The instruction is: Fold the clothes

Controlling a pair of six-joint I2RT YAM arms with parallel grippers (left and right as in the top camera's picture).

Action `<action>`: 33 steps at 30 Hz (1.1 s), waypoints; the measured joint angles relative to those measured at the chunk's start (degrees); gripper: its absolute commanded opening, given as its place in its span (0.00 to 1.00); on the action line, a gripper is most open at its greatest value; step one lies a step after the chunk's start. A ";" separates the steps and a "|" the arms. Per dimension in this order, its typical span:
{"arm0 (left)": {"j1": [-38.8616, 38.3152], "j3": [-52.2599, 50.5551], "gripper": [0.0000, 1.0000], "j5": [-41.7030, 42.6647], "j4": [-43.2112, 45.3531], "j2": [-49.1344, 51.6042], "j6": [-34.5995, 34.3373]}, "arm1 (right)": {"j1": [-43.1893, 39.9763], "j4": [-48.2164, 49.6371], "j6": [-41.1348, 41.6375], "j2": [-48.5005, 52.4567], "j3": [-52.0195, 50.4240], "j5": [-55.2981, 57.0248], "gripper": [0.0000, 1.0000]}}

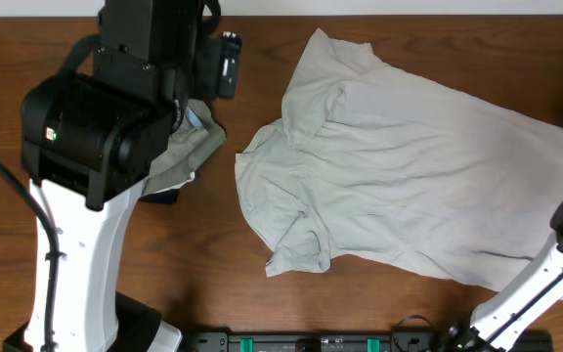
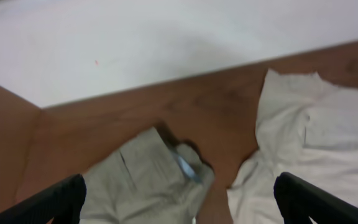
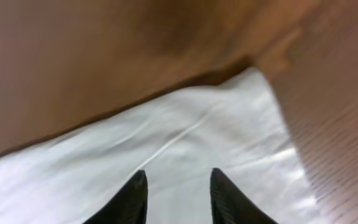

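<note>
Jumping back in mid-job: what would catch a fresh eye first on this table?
The big, wrinkled cream shirt sprawled across the middle and right of the wooden table stands out first. To its left, a smaller khaki garment lies bunched under the left arm, whose left gripper hangs wide open above it. The right gripper sits over a corner of the shirt, jaws slightly apart.

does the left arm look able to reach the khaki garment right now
Probably yes: the left end effector hangs open directly above the khaki garment, with nothing between them. The cream garment lies beside it, not over it.
</note>
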 measured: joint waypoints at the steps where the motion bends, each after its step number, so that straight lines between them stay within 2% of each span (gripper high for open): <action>1: 0.02 0.00 0.99 0.66 -0.79 0.24 -0.31 | -0.20 -0.92 -0.66 -0.70 0.44 -2.16 0.33; 2: 0.02 0.00 1.00 1.44 -1.66 0.70 -0.46 | -0.35 -2.19 -1.44 -1.66 0.72 -4.92 0.33; 5: 0.00 0.00 0.93 4.33 -4.00 2.97 -0.94 | 0.02 -7.21 -4.00 -4.26 0.85 -9.97 0.35; 9: 0.02 -0.02 0.79 9.09 -8.33 8.37 -1.27 | 2.29 -15.21 -7.87 -7.23 0.94 -13.25 0.38; 14: 0.17 -0.07 0.79 11.78 -12.17 14.40 -1.05 | 6.34 -18.84 -12.22 -8.50 0.94 -15.04 0.40; 20: 1.84 -0.09 0.79 12.87 -12.63 15.32 -1.11 | 11.91 -20.55 -16.35 -12.09 0.92 -15.80 0.43; 27: 2.25 -0.09 0.79 13.07 -12.81 15.23 -1.36 | 22.47 -23.37 -17.53 -27.10 0.96 -11.02 0.47; 33: 2.25 -0.09 0.80 13.14 -12.81 15.10 -1.90 | 31.23 -27.78 -12.24 -39.50 1.29 0.37 0.48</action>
